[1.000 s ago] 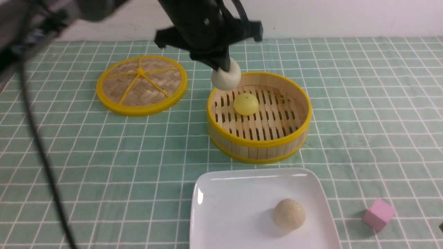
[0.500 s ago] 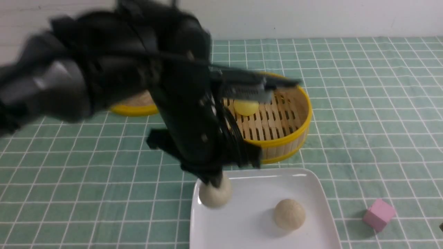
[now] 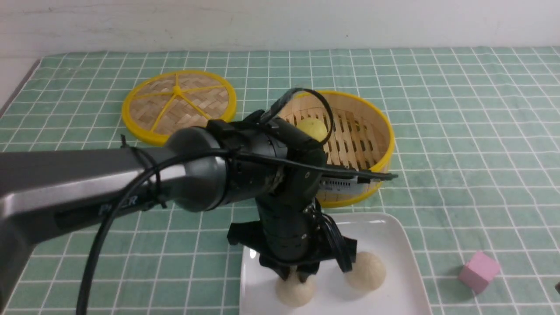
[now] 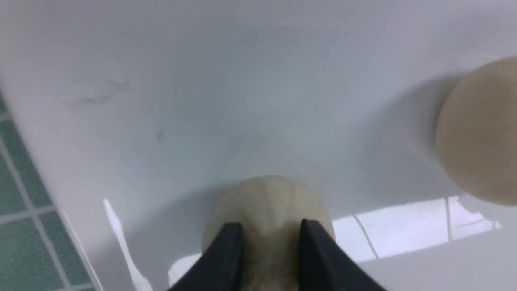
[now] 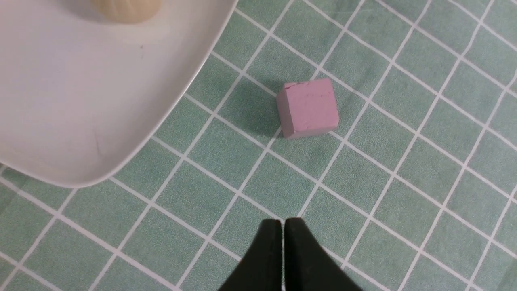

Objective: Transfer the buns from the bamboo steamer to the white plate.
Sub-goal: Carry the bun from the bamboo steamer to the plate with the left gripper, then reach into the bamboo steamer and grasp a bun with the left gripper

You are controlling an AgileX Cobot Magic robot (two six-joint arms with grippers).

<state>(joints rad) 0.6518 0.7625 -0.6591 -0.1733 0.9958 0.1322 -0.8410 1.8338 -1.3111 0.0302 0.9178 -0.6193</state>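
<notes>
Now: pale bun (image 3: 295, 292) down on the white plate (image 3: 385, 236); one left in the bamboo steamer (image 3: 376, 131).

Front view: your left end effector (image 3: 295, 276), which moments ago carried that bun over the rim, has lowered it beside the beige bun (image 3: 366, 271). Only the yellow bun (image 3: 311, 127) lies in the steamer, so by this reading a single transfer remains.
Left wrist view: the jaws stand parted astride the seated bun, but you cannot tell whether they still pinch it.
Right wrist view: your right end effector (image 5: 282, 230) is clenched on nothing above the table (image 5: 404, 182), near the pink cube (image 5: 309, 107).
</notes>
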